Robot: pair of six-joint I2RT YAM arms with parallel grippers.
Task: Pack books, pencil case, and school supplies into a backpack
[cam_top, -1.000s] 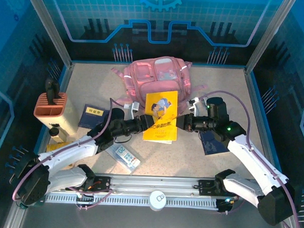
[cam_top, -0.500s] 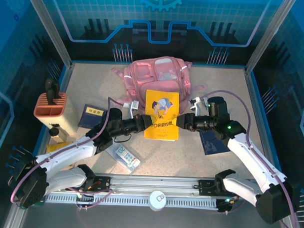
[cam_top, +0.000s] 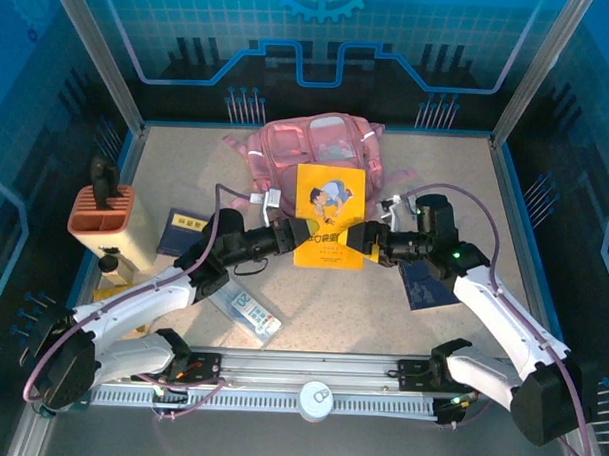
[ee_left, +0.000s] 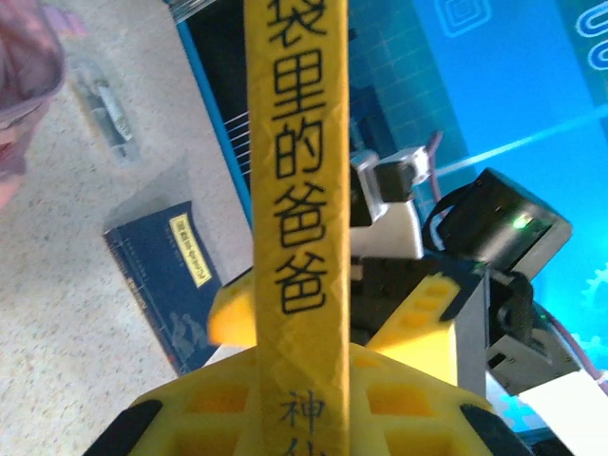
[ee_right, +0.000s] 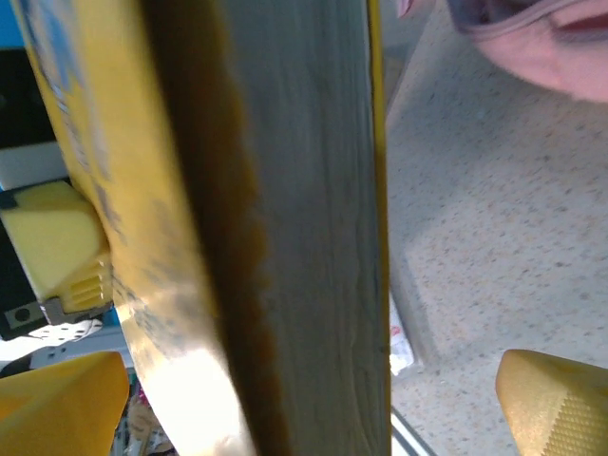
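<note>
The bright yellow book (cam_top: 330, 214) is held up above the table in front of the pink backpack (cam_top: 312, 148). My left gripper (cam_top: 296, 238) is shut on its spine (ee_left: 299, 190). My right gripper (cam_top: 365, 242) is open at the book's other side, with its fingertips (ee_right: 560, 408) wide apart around the page edge (ee_right: 313, 228). One navy book (cam_top: 187, 232) with a small label lies at the left. Another navy book (cam_top: 423, 284) lies partly under my right arm. The pale pencil case (cam_top: 247, 311) lies near the front, below my left arm.
An orange slotted holder (cam_top: 100, 213) on a cream base stands at the left edge. Blue walls and metal posts close in the table. The rail (cam_top: 319, 374) with both arm bases runs along the near edge.
The yellow book has gone from my right gripper to my left, still above the table. My left gripper shut on its spine and my right gripper let go and opened wide.
</note>
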